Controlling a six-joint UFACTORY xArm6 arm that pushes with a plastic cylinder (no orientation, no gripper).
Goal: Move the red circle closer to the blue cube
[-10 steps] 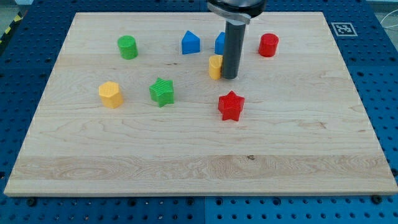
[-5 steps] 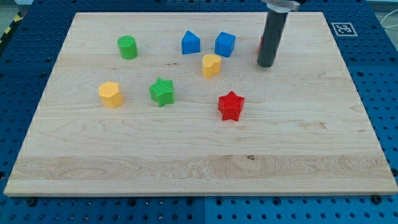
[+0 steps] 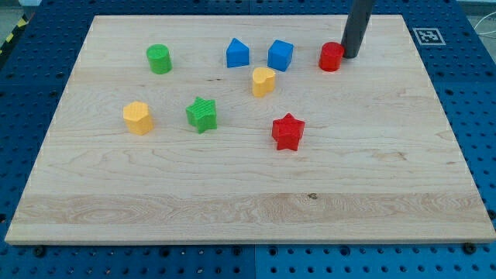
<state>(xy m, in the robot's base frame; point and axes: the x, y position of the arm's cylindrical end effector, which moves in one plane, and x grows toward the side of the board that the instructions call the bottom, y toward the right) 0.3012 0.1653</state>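
Note:
The red circle (image 3: 331,56) stands near the view's top, right of centre. The blue cube (image 3: 280,55) stands a short way to its left, with a gap between them. My tip (image 3: 350,55) rests on the board right against the red circle's right side, touching or nearly touching it. The dark rod rises from there out of the view's top.
A blue house-shaped block (image 3: 237,53) stands left of the cube. A yellow block (image 3: 263,80) sits just below them. A red star (image 3: 287,131), a green star (image 3: 201,115), a yellow hexagon (image 3: 138,117) and a green circle (image 3: 159,59) lie on the wooden board (image 3: 248,201).
My tip has moved from beside the yellow block to the right and up, past the red circle, to its right side. The red circle and the yellow block have moved slightly left; the other blocks have not visibly moved.

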